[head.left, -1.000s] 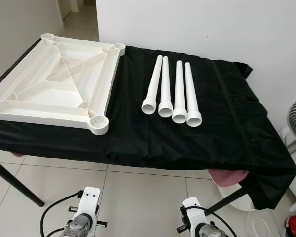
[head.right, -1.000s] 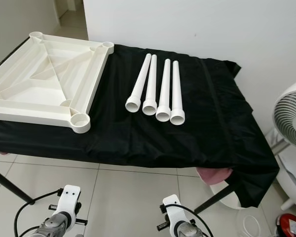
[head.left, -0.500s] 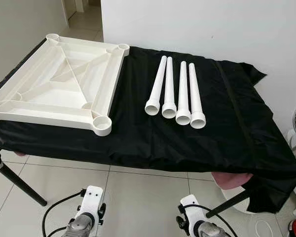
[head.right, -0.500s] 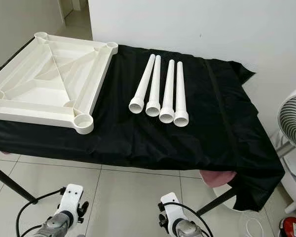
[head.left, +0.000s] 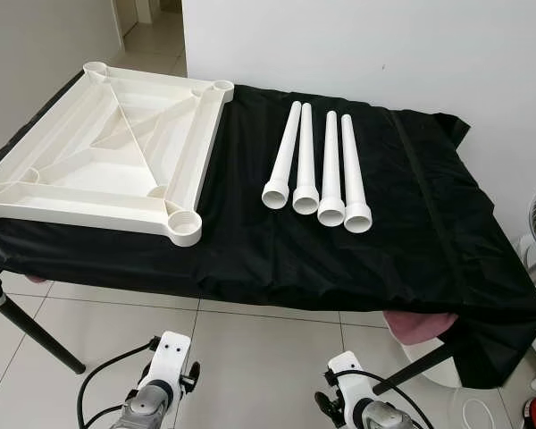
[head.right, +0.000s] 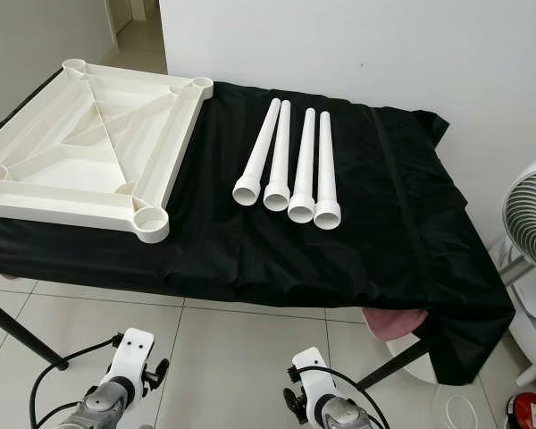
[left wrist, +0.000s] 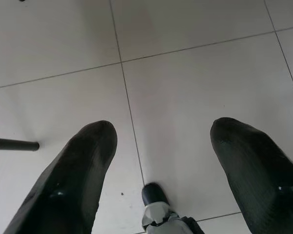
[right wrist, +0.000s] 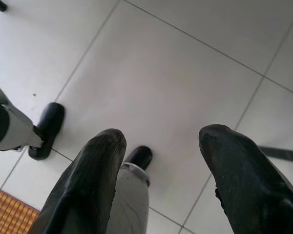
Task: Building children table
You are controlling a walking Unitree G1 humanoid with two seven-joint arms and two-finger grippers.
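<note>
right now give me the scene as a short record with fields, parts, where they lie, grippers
surface: table draped in black cloth
tabletop panel: white tabletop panel, underside up, on the cloth's left part
legs: four white legs lying side by side, right of the panel, apart from it
left gripper: left gripper open, low over the tiled floor, holding nothing
right gripper: right gripper open, low over the floor, holding nothing
assembly: no leg fitted yet

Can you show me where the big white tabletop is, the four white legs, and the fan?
tabletop (head.left: 192,158), left eye view, on its right side rail.
legs (head.left: 330,170), left eye view, on the third tube's middle.
fan (head.right: 529,223), right eye view, on its round grille.
</note>
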